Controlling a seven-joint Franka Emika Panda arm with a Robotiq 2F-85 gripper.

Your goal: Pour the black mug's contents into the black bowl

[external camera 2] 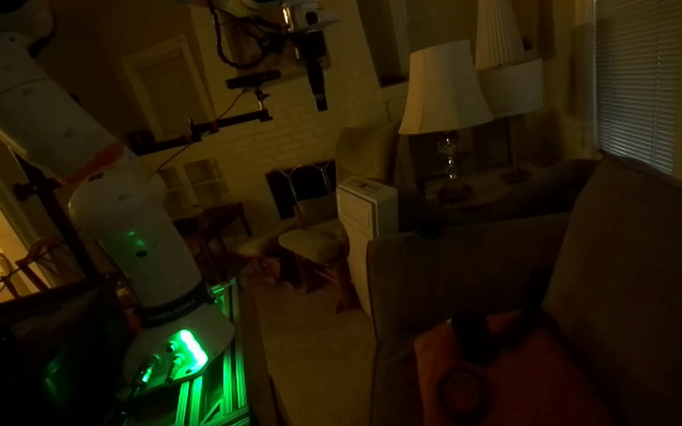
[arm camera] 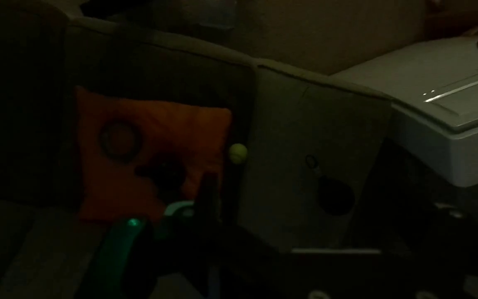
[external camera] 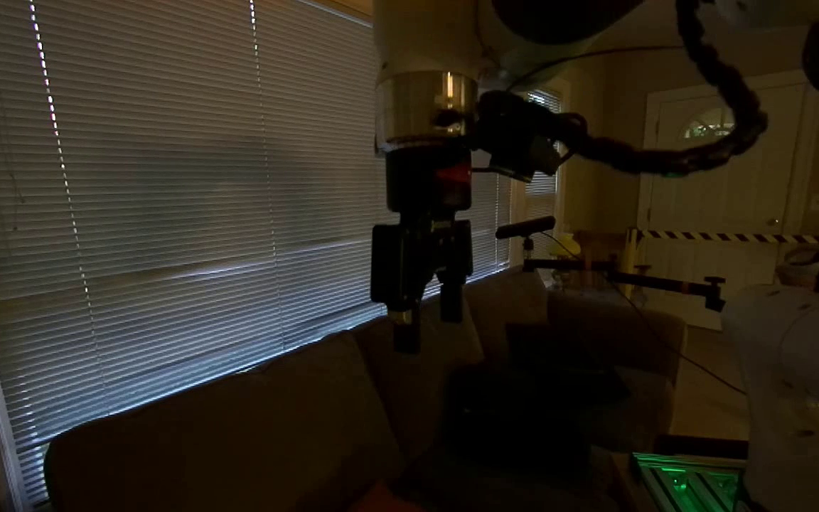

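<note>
Jaws: Released, with the fingers spread apart, as the gripper (external camera: 429, 321) hangs high above a sofa (external camera: 239, 427) in the dim room before us.
Black mug (arm camera: 168, 172): Resting on an orange pillow (arm camera: 110, 193) in the wrist view, a handle-like projection at its side, well apart from the gripper; its inside is too dark for us to read.
Bowl (arm camera: 120, 141): Round and dark-rimmed, it sits just beside the mug on the same pillow. We see an orange-brown tone within the rim but cannot tell whether it is contents. In an exterior view, too, we make out both pieces on the pillow.
Ball (arm camera: 237, 153): Yellow-green, it lies just off the pillow's edge, near the armrest (arm camera: 297, 124).
Armrest: A dark, rounded object (arm camera: 336, 195) with a loop rests here; whether it is a container, we cannot tell.
Appliance (external camera 2: 370, 207): Pale and boxy, it stands just beyond the armrest.
</note>
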